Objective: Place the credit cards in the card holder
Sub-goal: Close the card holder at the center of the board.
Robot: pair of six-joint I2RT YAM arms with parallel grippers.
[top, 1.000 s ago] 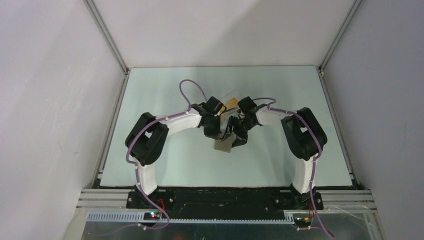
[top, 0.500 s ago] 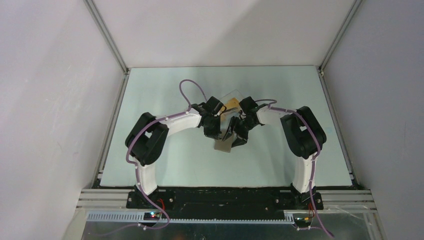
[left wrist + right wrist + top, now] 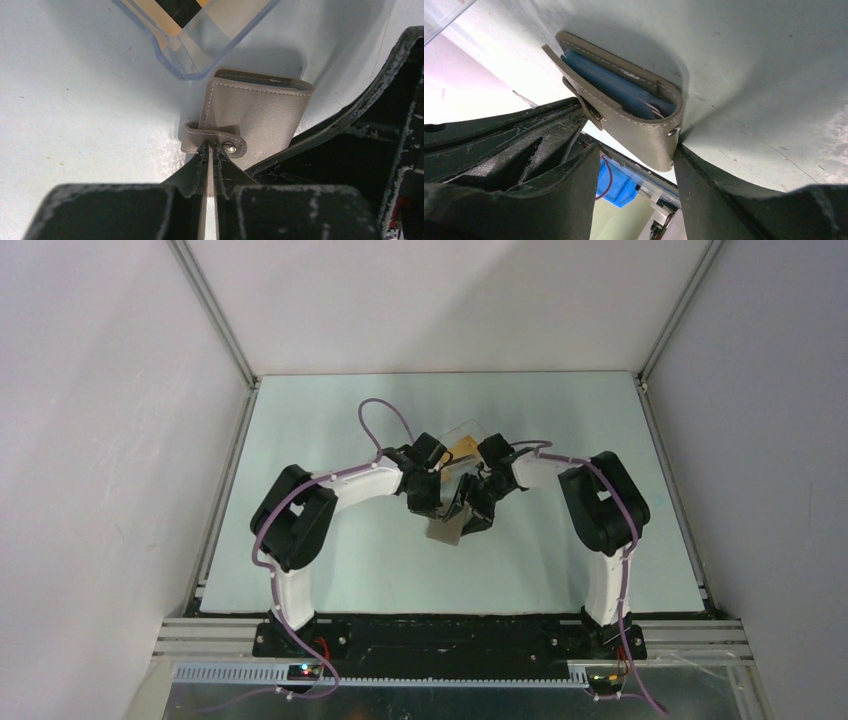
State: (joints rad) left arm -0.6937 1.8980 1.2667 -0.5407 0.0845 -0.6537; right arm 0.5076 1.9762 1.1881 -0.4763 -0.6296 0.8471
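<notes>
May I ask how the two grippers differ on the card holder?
The left gripper is shut; the right gripper stands part open. The left pinches the strap of the card holder; the right's fingers straddle its folded body, one touching a corner. Both meet it.

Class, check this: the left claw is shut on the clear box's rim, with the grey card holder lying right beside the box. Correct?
No. The left wrist view shows the left claw shut on the card holder's snap strap, not the clear box's rim. The holder does lie right beside that box.
</notes>
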